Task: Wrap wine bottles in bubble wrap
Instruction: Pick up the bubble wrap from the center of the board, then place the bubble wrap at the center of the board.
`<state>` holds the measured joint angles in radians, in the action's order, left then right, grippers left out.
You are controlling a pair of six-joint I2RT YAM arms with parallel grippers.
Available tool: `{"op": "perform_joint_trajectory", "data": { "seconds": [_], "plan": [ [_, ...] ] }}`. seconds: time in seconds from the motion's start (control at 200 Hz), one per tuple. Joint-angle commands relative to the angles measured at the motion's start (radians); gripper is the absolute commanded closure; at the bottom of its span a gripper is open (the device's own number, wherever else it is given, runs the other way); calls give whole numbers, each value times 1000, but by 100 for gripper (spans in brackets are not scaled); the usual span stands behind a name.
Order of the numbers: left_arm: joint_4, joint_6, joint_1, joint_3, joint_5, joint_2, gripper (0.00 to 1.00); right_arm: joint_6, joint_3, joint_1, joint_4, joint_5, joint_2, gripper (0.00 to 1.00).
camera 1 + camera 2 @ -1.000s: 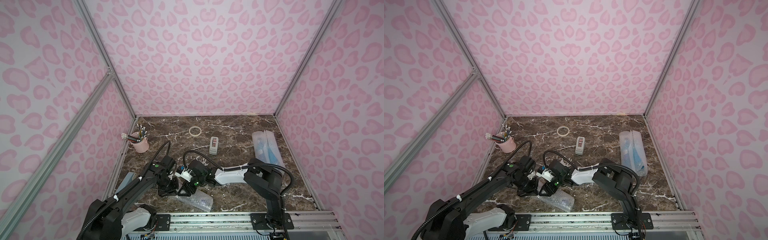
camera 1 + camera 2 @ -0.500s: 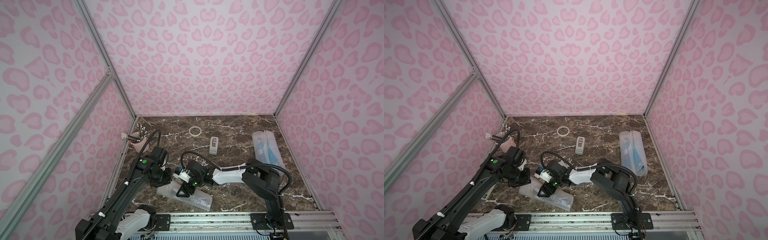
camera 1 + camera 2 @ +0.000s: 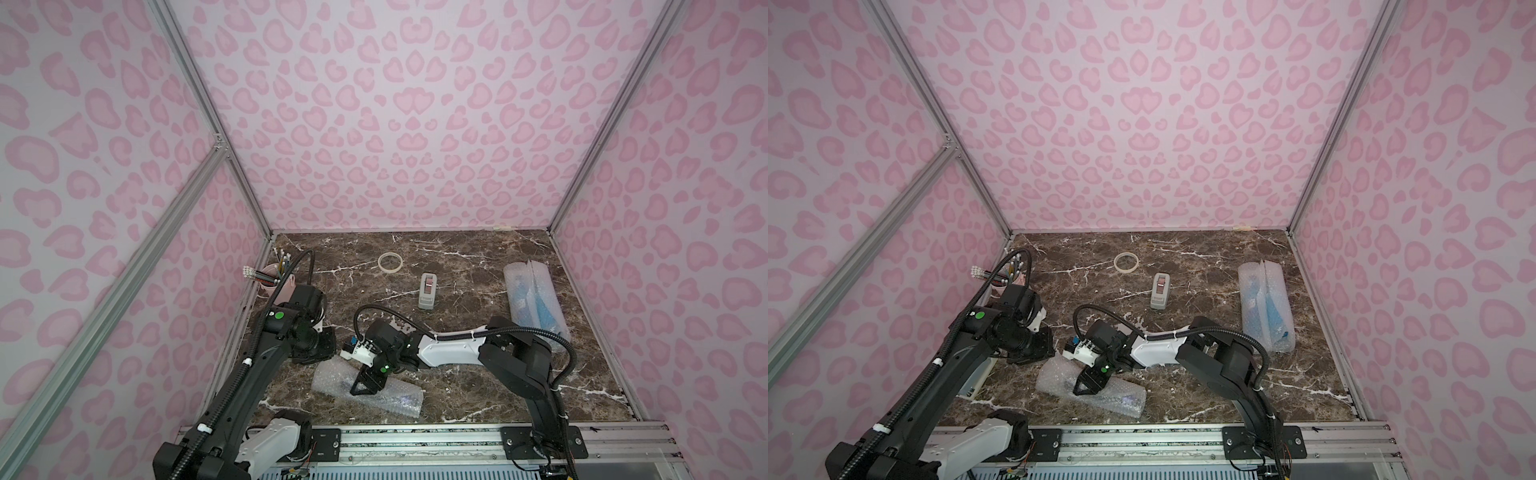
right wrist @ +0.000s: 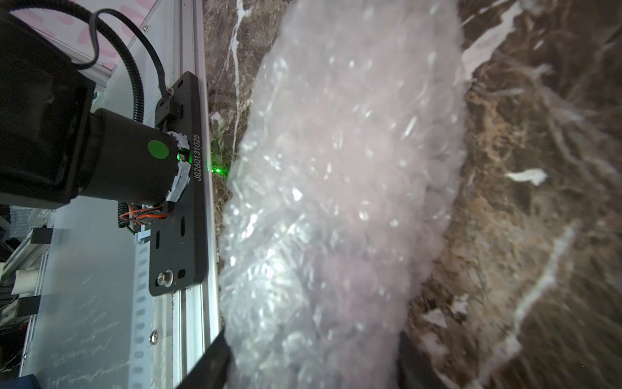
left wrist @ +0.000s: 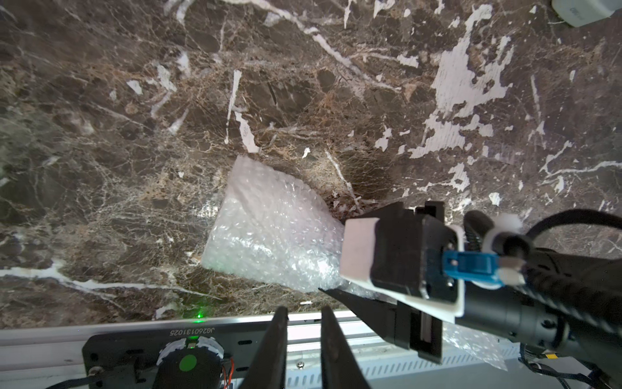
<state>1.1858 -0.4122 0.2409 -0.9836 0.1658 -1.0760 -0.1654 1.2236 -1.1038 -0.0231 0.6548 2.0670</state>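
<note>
The bottle inside the bubble wrap bundle near the table's front edge shows only as a pale pinkish tint through the plastic. The right gripper grasps this bundle, one of its fingers cut off in the wrist view. The left gripper hangs near the bundle's left end, jaws slightly parted on nothing. The front rail runs near the bundle, and bare marble table opens to its right. Two blue bottles lie in a second wrap roll by the right wall. A tape roll and dispenser sit well behind, and a pencil cup is behind the left arm.
</note>
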Motion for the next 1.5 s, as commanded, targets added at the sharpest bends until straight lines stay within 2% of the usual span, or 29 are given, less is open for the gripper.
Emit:
{"op": "perform_joint_trajectory", "data": {
  "seconds": [0.0,0.095,0.265,0.395,0.545,0.665,0.685,0.74,0.88,0.975,1.06,1.155,1.225,1.265,1.36,1.435,1.455,1.495],
  "plan": [
    [-25,35,-5,-18,34,-13,79,20,-40,22,-142,-123,-5,52],
    [-48,57,-5,-40,92,-33,79,1,-76,46,-120,-141,-70,56],
    [-121,70,-4,-86,203,-52,78,-22,-164,84,-102,-202,-201,58],
    [-174,67,-4,-148,247,-70,76,-33,-247,174,-123,-264,-328,58],
    [-301,40,8,-157,325,-101,71,-35,-322,347,-188,-346,-502,58],
    [-389,44,86,-171,309,-167,66,-28,-368,550,-241,-413,-607,58],
    [-404,45,99,-174,305,-179,61,-28,-377,582,-242,-424,-621,58],
    [-449,47,128,-177,298,-214,58,-18,-381,679,-245,-462,-646,58],
    [-554,69,156,-178,260,-292,54,20,-371,863,-214,-640,-624,58],
    [-634,80,158,-183,218,-331,47,33,-364,982,-136,-656,-580,58],
    [-678,105,158,-199,177,-372,42,49,-334,1032,-96,-685,-526,57],
    [-719,148,158,-207,136,-413,36,70,-311,1063,-48,-720,-455,51],
    [-738,190,157,-201,62,-433,35,79,-316,1084,-3,-729,-420,47],
    [-747,212,155,-197,11,-441,30,82,-332,1088,36,-742,-417,41],
    [-800,270,144,-157,-101,-441,28,89,-373,1097,132,-754,-436,21],
    [-860,288,126,-113,-178,-433,20,91,-395,1100,167,-756,-470,10],
    [-872,295,117,-102,-190,-429,20,94,-401,1101,173,-755,-482,1],
    [-890,307,96,-83,-219,-423,20,96,-415,1101,184,-760,-512,0]
  ]
}}
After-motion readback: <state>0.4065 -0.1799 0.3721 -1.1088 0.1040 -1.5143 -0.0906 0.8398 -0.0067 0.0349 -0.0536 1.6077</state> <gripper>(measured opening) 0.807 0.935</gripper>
